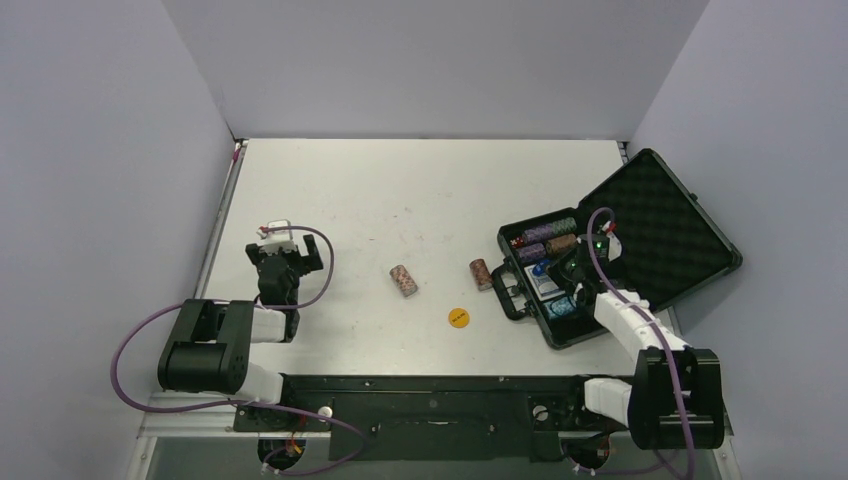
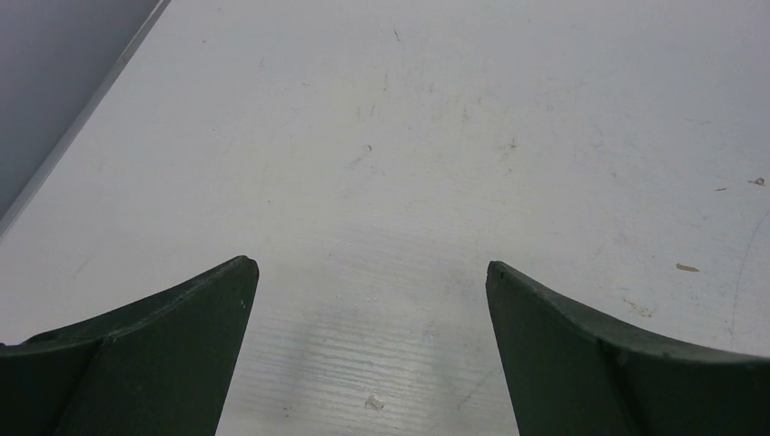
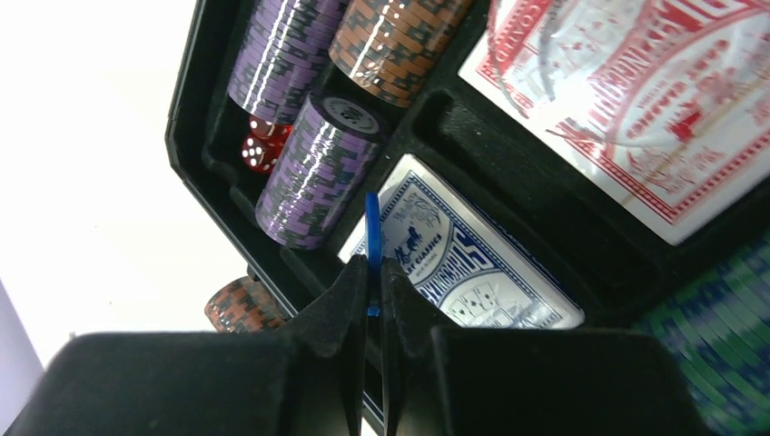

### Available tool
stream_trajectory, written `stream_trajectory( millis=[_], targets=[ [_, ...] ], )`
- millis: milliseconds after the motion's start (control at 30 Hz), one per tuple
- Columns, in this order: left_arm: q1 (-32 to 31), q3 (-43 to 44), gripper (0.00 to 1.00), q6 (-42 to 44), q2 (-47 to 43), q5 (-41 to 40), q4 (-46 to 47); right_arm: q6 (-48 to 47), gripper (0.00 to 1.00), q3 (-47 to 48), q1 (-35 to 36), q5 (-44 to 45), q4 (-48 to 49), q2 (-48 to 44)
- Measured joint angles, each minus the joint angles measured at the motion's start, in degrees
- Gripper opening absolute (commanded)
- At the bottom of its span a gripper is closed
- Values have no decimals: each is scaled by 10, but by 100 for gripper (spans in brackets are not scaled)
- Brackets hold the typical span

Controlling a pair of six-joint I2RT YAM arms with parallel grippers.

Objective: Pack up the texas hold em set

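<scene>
The right fingers (image 3: 352, 304) are pressed together on a blue disc (image 3: 372, 232), pinching it edge-on so it stands upright between the tips, over the open case (image 1: 665, 215). Below the disc, inside the case, lies a blue deck (image 3: 454, 263). A purple stack (image 3: 313, 177) lies just beside the disc in the next slot, with red dice (image 3: 259, 150) in the case's corner pocket beyond it. A red deck (image 3: 636, 100) sits in the slot past the blue deck. Outside the case, just beside its handle side, an orange stack (image 1: 482, 273) lies on its side on the table (image 1: 400, 190). A second stack (image 1: 403, 280) lies farther from the case, and a yellow disc (image 1: 459, 317) lies flat near both. The left fingers (image 2: 195, 318) are spread wide above the table, well apart from the case
</scene>
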Motion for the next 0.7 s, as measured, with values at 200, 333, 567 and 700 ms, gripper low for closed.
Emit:
stream_trajectory(
  millis=[200, 333, 567, 700],
  targets=[
    [0, 0, 96, 0, 0, 0, 0, -8, 0, -3, -10, -45, 52, 31],
    [0, 0, 96, 0, 0, 0, 0, -12, 0, -5, -14, -66, 57, 35],
    [0, 0, 96, 0, 0, 0, 0, -19, 11, -4, -16, -75, 50, 45],
    [0, 0, 96, 0, 0, 0, 0, -25, 34, -5, -14, -70, 15, 47]
  ],
)
